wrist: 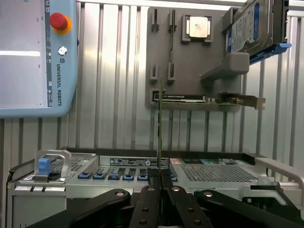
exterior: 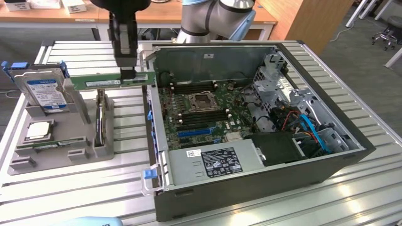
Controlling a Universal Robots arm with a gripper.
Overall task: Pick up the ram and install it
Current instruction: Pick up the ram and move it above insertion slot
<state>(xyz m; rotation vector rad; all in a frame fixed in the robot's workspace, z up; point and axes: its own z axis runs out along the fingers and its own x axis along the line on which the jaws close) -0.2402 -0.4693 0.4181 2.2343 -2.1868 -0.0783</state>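
Hard drive (exterior: 45, 92) upright on gray tray (exterior: 63, 162) at exterior view's left, chip (exterior: 39, 130) near it. Ram (exterior: 103, 82) level in the air over tray, pinched near one end between jaws of gripper (exterior: 128, 73). Open case (exterior: 251, 190) right of that, motherboard (exterior: 201, 117) exposed.

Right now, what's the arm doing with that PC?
The gripper is shut on the ram, gripping it near one end so the stick hangs level in the air. It is above the table, between the grey parts holder and the open computer case, and not yet in the motherboard. The hard drive and the processor chip sit in the holder.
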